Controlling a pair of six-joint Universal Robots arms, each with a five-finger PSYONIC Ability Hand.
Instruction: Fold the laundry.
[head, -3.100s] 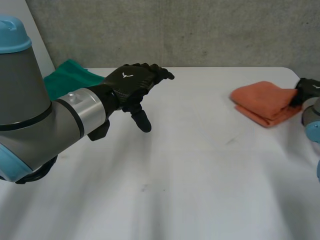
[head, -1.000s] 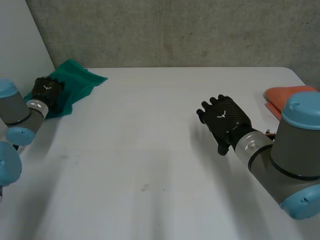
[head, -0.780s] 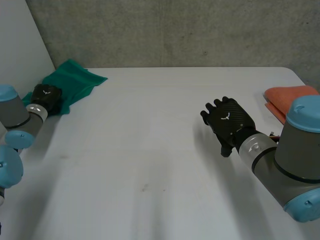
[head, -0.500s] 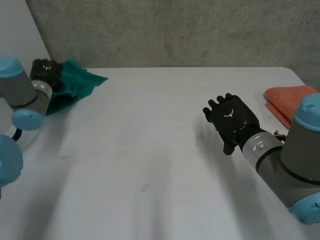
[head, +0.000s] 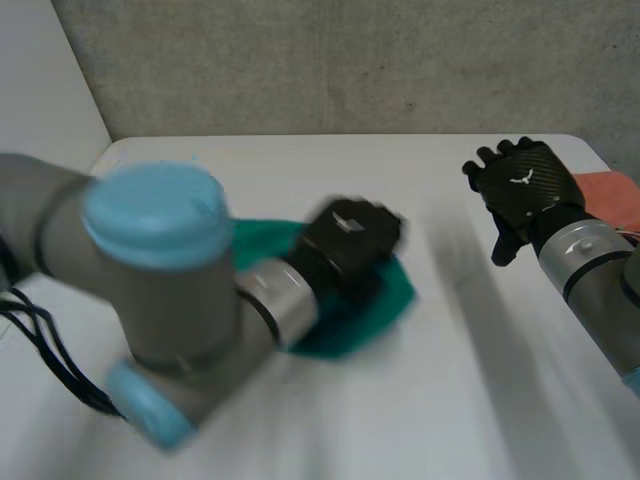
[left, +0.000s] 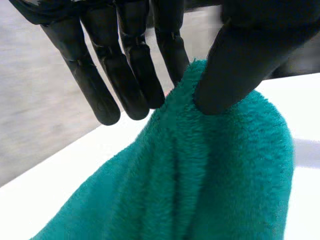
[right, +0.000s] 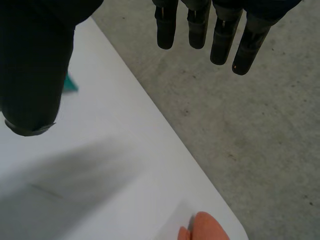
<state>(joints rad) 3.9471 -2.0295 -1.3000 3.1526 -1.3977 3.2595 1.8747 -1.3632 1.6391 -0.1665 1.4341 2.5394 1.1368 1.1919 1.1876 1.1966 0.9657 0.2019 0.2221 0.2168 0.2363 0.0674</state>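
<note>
Head view looks down on the tabletop (head: 300, 170) from behind; wrist views sit close above it, the left sharing the green towel (left: 210, 175).

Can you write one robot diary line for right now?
left hand: shut on green towel, over table | right hand: open, empty | orange cloth: at table's right edge | folding: not started

bare lab setup: white table (head: 300, 175) against a raw concrete wall (head: 350, 60)

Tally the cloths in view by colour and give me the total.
green cloth: 1
orange cloth: 1
Total: 2
</note>
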